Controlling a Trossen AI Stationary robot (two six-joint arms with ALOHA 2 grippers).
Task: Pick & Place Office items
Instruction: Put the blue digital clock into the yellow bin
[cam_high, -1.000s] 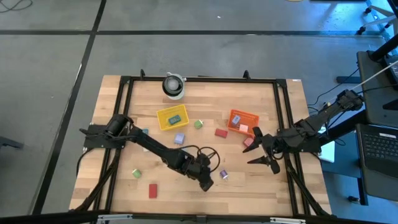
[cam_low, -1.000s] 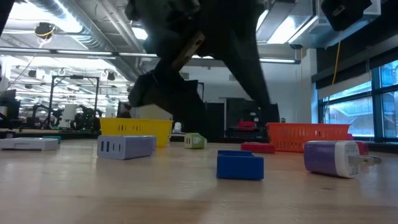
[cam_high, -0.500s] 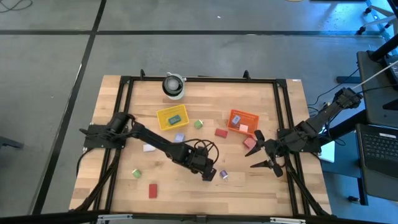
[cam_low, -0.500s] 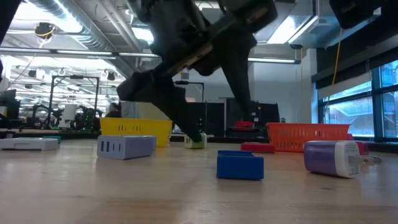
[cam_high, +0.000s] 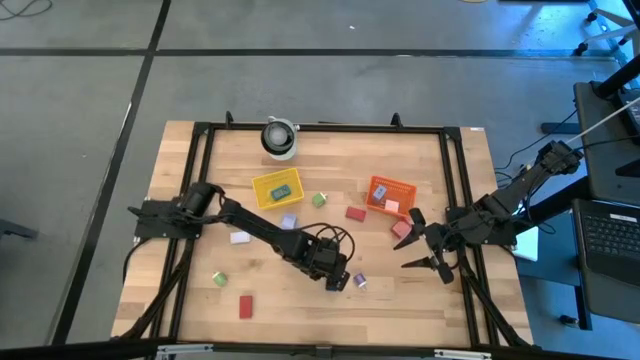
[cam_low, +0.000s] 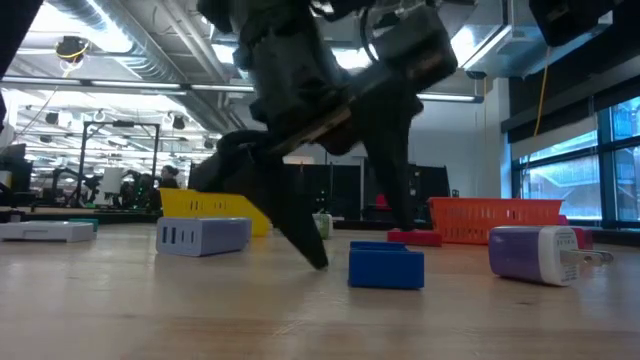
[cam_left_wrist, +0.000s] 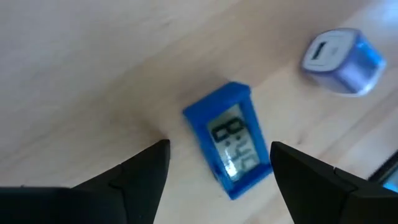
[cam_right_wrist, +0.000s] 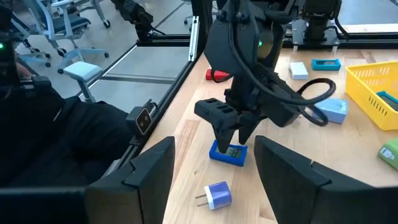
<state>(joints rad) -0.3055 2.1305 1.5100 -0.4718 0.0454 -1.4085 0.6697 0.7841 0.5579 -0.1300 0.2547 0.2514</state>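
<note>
A blue block with a digit display (cam_left_wrist: 230, 146) lies flat on the table near its middle front, also seen in the high view (cam_high: 340, 281) and the low view (cam_low: 386, 265). My left gripper (cam_high: 336, 276) is open and low over it. Its fingers (cam_left_wrist: 144, 167) stand on either side of the block, and one fingertip (cam_low: 316, 258) is down at the tabletop. My right gripper (cam_high: 413, 242) is open and empty over the table's right part, beside a pink-red block (cam_high: 402, 230).
A lavender plug adapter (cam_high: 360, 282) lies just right of the blue block. A yellow basket (cam_high: 276, 188) and an orange basket (cam_high: 390, 193) stand farther back. Small green, red, white and lavender blocks lie scattered, e.g. the red one (cam_high: 245, 305). A round roll (cam_high: 280, 137) is at the far edge.
My left gripper has come down over the blue block, staying open, until its fingertips are level with the block at the tabletop. The block has not moved.
</note>
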